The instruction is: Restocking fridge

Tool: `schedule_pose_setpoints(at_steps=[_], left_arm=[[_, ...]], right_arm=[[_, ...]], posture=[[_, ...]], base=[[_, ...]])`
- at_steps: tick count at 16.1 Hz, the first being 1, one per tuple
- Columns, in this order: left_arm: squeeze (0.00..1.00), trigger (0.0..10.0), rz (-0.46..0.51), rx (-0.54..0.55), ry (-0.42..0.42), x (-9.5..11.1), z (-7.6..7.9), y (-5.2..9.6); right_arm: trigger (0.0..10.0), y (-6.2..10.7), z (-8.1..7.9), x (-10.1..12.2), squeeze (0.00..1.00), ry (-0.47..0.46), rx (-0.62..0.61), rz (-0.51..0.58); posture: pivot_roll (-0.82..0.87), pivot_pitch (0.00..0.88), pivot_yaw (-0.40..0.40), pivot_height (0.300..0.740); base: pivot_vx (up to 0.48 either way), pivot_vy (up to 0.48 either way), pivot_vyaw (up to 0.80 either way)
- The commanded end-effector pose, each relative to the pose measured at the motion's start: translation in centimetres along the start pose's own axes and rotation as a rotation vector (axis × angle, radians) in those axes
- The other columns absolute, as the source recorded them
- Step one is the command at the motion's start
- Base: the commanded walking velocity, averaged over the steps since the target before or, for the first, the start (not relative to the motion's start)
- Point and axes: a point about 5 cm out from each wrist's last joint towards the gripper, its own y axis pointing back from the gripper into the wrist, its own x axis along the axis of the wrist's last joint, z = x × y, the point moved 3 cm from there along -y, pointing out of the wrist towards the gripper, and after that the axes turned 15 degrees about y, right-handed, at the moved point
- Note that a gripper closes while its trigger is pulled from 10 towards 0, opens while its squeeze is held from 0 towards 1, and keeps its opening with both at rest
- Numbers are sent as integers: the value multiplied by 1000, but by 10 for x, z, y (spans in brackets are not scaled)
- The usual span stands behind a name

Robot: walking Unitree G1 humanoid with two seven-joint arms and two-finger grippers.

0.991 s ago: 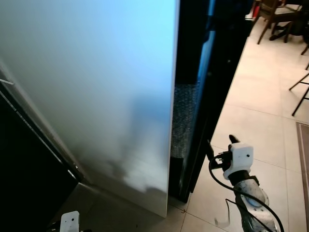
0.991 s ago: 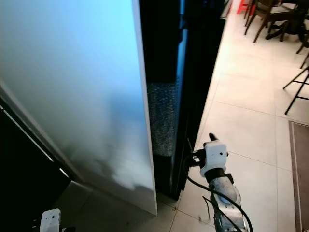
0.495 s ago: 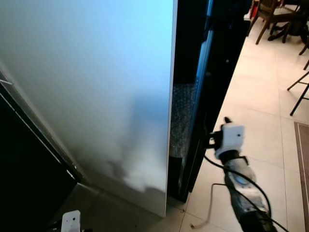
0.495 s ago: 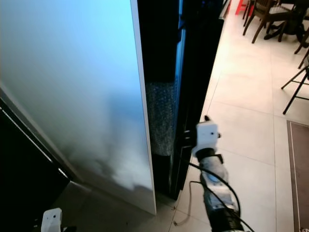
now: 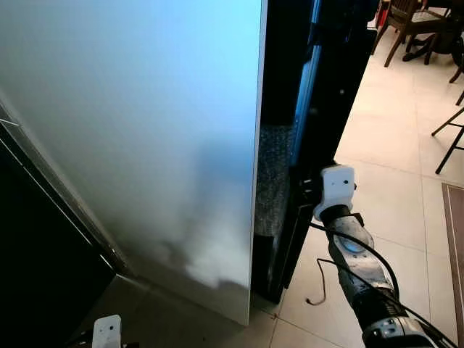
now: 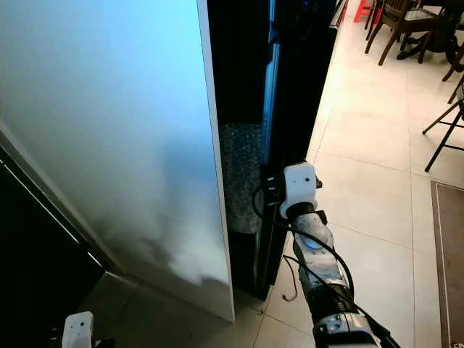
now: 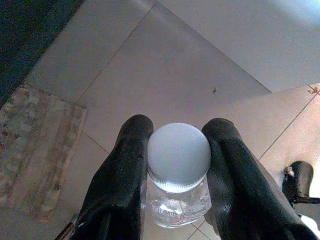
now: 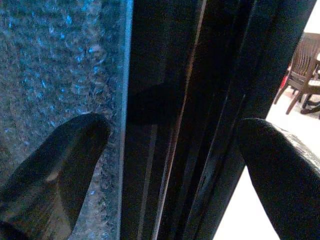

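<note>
Left claw clamped on a jar, right claw spread at the edge of the dark fridge door.

At far left, low down: left claw [image 7: 176,165] hanging over the tiled floor [image 7: 150,85], black fingers [image 7: 125,170] pressed against both sides of a clear jar [image 7: 179,200] with a round white lid [image 7: 178,156]; patterned rug [image 7: 35,150] on the floor just beyond. Across the middle: tall pale fridge door [image 5: 138,145] standing ajar, bubble-textured panel [image 5: 274,177] visible in the dark gap beside it. Right of that: black fridge door edge [image 5: 322,109], with the right claw [image 8: 175,165] raised against it, fingers [image 8: 60,155] set wide apart, one on the bubble-panel side and the other on the open-room side, door edge between them. Far right: cream floor tiles, wooden chairs [image 5: 409,22] well off in the background.
</note>
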Motion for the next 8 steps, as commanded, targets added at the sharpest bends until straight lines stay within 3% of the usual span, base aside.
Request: schedule_pose_setpoints(at_steps=[1, 8], left_arm=[[0, 10000, -19, 12, -3, -5, -2, 1], [0, 10000, -18, 12, 0, -5, -3, 1]], right_arm=[[10000, -8, 1, 7, 0, 15, 1, 15], [10000, -16, 15, 12, 0, 26, -40, 23]], posture=[[-116, 0, 48, 740], [-114, 0, 44, 740]], base=[[0, 0, 0], [0, 0, 0]])
